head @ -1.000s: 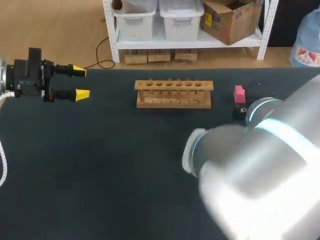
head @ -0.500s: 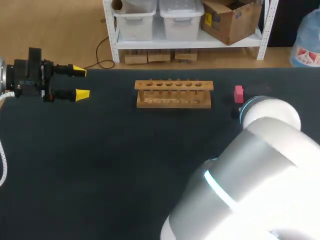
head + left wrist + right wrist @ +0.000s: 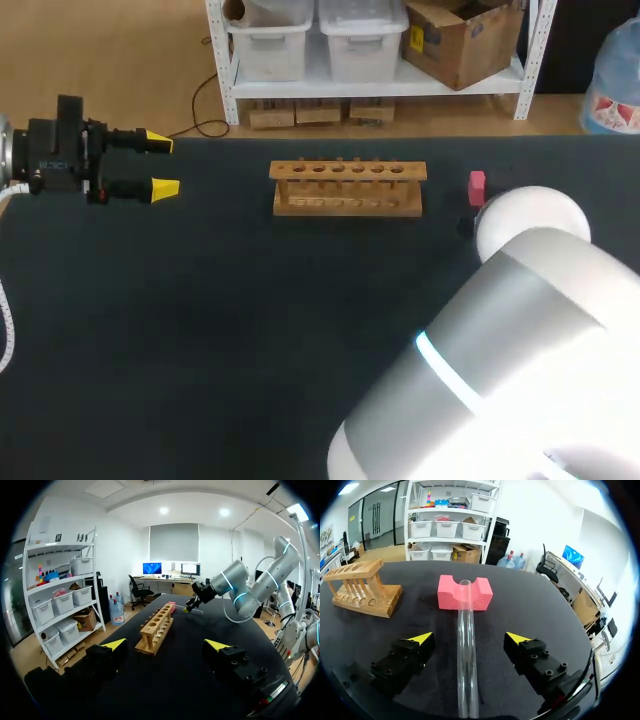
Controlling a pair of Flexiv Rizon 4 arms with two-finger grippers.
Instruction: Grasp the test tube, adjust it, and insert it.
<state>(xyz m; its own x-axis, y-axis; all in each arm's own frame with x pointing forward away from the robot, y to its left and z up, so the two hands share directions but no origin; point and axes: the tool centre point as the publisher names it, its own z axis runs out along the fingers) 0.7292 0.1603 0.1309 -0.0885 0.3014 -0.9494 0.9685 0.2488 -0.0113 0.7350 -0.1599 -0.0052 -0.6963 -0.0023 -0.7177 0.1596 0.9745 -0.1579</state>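
Moved since a second ago: right arm (image 3: 520, 340), whose pale grey casing has swung across the lower right of the head view. Its rounded end now stands just beside the pink foam cradle block (image 3: 477, 187). The left arm (image 3: 55, 160), the block and the light wooden test tube rack (image 3: 347, 188) are where they were.

Item 1, clear glass test tube (image 3: 465, 650): lies lengthwise on the dark desk (image 3: 250, 330), far end propped in the notch of the block. Probably propped so that one end is raised off the desk for an easier pinch. Hidden behind the right arm in the head view.

Item 2, right jaws: released, one yellow tip on each side of the tube, neither touching it. The tube runs down the middle of the gap. Judged step: lined up for the grasp, not yet closed.

Item 3, left jaws: released, nothing between them, at the desk's left edge, pointed across the desk, well apart from the rack. Probably parked to take the tube for the adjusting.

Item 4, rack: upright, single row of holes, no tube seen in it. Beside the block, apart from it.

In the way: the block stands just ahead of the right jaws, under the tube's far end. The right arm's own bulk shuts the head view off from the grasp.
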